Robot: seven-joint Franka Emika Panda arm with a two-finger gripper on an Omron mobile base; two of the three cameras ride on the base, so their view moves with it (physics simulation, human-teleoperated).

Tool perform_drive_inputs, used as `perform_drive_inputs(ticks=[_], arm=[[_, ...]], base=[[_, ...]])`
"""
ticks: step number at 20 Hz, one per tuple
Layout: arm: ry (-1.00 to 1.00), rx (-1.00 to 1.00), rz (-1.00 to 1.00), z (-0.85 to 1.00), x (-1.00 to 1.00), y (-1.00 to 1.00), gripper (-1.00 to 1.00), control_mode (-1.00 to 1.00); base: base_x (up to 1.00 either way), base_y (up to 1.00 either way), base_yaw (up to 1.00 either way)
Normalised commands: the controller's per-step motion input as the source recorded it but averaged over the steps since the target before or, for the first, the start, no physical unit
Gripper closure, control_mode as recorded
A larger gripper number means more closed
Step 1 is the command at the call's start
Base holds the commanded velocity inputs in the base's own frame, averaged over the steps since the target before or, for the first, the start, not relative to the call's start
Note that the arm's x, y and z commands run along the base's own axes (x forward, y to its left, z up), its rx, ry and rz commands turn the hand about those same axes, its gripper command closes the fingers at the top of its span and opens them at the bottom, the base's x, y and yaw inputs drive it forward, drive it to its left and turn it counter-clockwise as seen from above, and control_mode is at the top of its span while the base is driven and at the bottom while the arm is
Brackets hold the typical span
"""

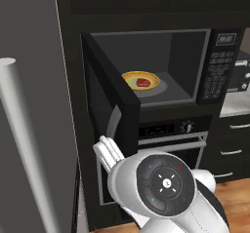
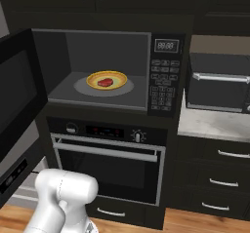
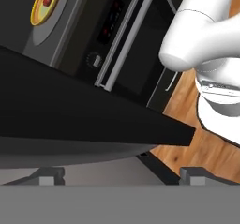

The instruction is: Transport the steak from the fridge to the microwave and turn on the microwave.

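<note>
In the left base view you have one steak (image 1: 143,82) lying flat on one yellow plate (image 1: 140,80), the plate resting on the grey turntable inside the one microwave (image 1: 161,66), whose door (image 1: 110,105) hangs wide open toward you; the fridge (image 1: 29,120) fills the left side with its long silver handle (image 1: 22,144) in front, and one black oven (image 1: 171,144) sits under the microwave. From the right base view you see the same single steak (image 2: 105,82) on the same plate (image 2: 107,80), well inside the cavity, with the keypad (image 2: 163,88) and its small display to the right, a second smaller black appliance (image 2: 219,81) on the worktop (image 2: 215,125) beside it, and three drawer fronts below. In the hand view your end effector (image 3: 122,174) stands released, its two dark tips wide apart and gripping nothing, just under the lower edge of the open door (image 3: 84,120). You would judge the meat light, soft and floppy, likely slick, best taken across its narrow width, but it looks already delivered. What you now need to handle is the door: stiff, hinged, smooth, best pushed on its flat face or outer edge, then one keypad button pressed
</note>
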Motion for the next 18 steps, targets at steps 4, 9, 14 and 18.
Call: perform_drive_inputs(ticks=[4,9,14,18], arm=[[-0.05,0.00,0.00,-0.03,0.19,0.00,-1.00,-1.00],[-0.03,0.00,0.00,-0.05,0.26,0.00,-1.00,-1.00],[-0.01,0.00,0.00,-0.05,0.29,0.00,-1.00,-1.00],[0.00,0.00,0.00,-0.04,0.25,0.00,-1.00,-1.00]], base=[[0.00,0.00,0.00],[0.00,0.00,0.00],[0.00,0.00,0.00],[0.00,0.00,0.00]])
